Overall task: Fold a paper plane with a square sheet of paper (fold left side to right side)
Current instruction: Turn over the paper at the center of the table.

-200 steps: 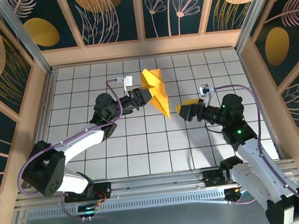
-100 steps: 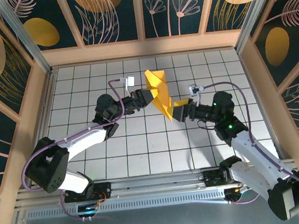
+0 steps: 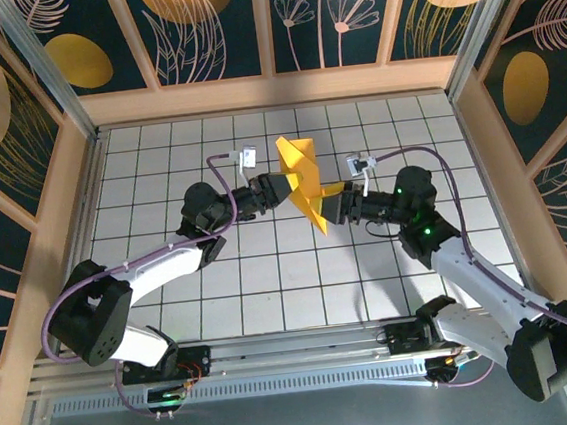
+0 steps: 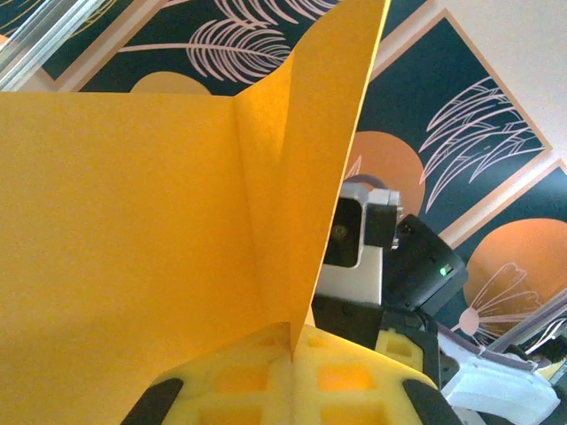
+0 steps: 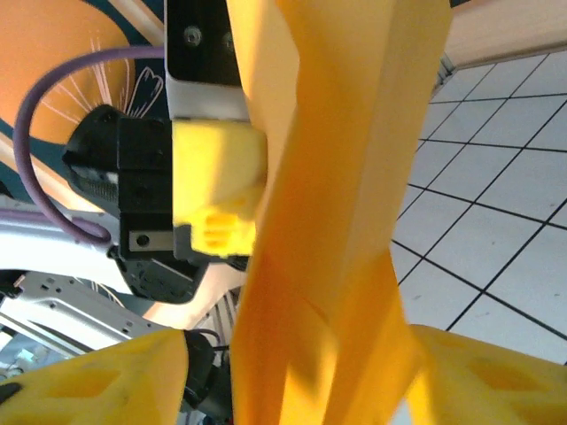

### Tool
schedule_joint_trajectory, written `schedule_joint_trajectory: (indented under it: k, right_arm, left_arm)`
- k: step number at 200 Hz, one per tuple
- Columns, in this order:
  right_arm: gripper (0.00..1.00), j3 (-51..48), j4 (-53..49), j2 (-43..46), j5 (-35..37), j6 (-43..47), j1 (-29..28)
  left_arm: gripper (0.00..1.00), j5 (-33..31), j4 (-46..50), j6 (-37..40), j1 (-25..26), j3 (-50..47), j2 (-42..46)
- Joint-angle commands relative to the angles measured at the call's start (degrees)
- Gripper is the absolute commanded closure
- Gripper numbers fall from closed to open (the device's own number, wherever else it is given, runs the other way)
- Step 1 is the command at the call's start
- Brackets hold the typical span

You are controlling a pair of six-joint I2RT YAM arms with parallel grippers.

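The plane (image 3: 301,176) is held above the table (image 3: 271,294), just above the centre of the top view. Its long axis runs top to bottom and its pointed tip lies at the lower right. The left gripper (image 3: 283,185) is clamped on its left edge. The right gripper (image 3: 330,206) straddles the right edge above the tip with its jaws partly apart, and a gap shows beside the paper.
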State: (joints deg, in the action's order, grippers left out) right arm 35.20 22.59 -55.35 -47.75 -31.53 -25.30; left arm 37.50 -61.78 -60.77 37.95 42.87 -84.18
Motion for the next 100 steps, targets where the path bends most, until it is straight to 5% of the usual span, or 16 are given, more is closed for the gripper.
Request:
schedule_joint_trajectory:
  k: [1, 13, 44, 74, 100]
  right_arm:
    - [0.62, 2.50, 1.94, -0.78, -0.62, 0.38, -0.35]
    - [0.73, 2.82, 1.55, -1.06, -0.47, 0.57, -0.36]
    - [0.94, 3.90, -1.83, -0.63, 1.08, 2.08, -0.37]
    - [0.99, 5.90, -10.79, 0.98, 7.37, 6.12, -0.83]
    - [1.00, 10.55, -24.59, 0.40, 22.84, 11.59, -4.35]
  left_arm:
    - [1.00, 0.88, -2.27, 0.53, 0.23, -0.77, 0.35]
    - [1.00, 0.28, -0.40, 1.82, 0.28, -0.86, 0.80]
    - [0.76, -3.57, 6.24, 6.49, 0.23, -1.29, 3.20]
    - [0.64, -12.28, 16.97, 12.95, 0.24, -2.06, 7.40]
    - [0.56, -23.31, 27.65, 17.80, 0.27, -3.36, 12.42]
